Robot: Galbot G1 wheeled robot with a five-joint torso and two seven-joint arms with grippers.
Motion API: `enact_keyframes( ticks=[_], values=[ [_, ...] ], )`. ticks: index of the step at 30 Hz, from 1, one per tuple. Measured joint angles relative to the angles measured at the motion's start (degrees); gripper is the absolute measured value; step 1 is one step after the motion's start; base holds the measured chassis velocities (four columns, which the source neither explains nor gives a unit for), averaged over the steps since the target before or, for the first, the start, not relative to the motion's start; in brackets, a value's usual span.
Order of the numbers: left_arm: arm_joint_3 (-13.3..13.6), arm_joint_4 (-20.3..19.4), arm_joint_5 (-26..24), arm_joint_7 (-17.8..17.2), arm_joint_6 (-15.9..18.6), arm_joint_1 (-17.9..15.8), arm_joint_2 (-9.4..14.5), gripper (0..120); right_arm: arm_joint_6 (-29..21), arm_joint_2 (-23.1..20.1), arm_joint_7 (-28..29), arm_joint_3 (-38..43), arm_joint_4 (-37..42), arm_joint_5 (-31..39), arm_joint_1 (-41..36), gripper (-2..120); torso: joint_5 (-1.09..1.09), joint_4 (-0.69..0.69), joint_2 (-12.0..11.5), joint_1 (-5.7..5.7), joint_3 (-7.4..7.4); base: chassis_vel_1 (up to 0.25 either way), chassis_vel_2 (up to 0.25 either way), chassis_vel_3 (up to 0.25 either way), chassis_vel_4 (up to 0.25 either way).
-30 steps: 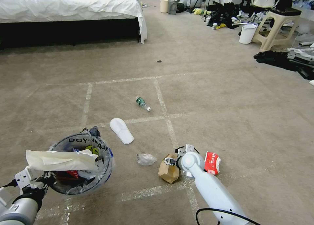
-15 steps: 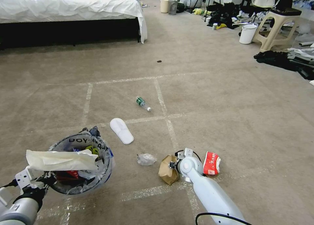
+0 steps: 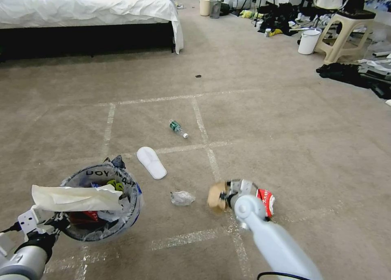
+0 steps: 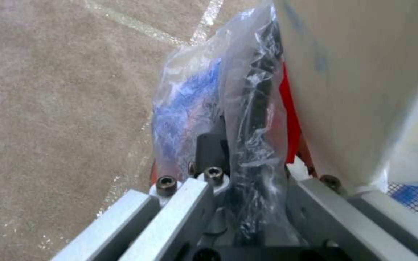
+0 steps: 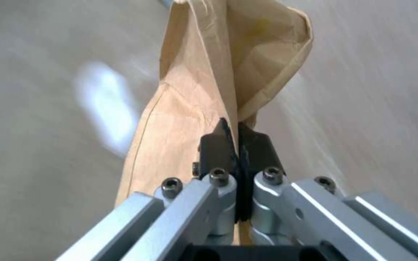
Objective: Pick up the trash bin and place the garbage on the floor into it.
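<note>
head view: my right gripper held one tan paper bag off the carpet; my left gripper held the trash bin.
i counted one bottle, one white sole, one clear wrapper, one red wrapper on the floor. left wrist: fingers clamped on the bin's rim. right wrist: fingers pinched together on the bag.

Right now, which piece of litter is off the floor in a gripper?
The tan paper bag, pinched between the right gripper's fingers. The white slipper, green-labelled bottle, clear plastic wad and red wrapper lie on the carpet.
</note>
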Motion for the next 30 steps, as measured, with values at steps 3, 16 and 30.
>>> enact_keyframes(
  ticks=[3,16,30],
  values=[
    [0.1,-0.3,0.0,-0.1,0.2,0.1,-0.1,1,4.6,-4.0,-5.3,-2.9,6.7,1.7,3.9,0,-0.04,-0.01,0.0,0.0,0.0,0.0,0.0,0.0,0.0],
    [-0.1,-1.2,0.0,-0.8,0.6,0.2,-0.6,1,8.4,-4.5,-7.8,-29.2,17.9,17.3,31.2,0,-0.04,0.0,0.0,0.0,0.0,0.0,0.0,0.0,0.0],
    [-1.0,-1.7,-0.3,-0.8,0.6,0.3,-1.2,1,-1.4,6.6,3.9,-42.4,9.7,19.1,37.2,0,-0.03,0.01,0.0,0.0,0.0,0.0,0.0,0.0,0.0]
  ],
)
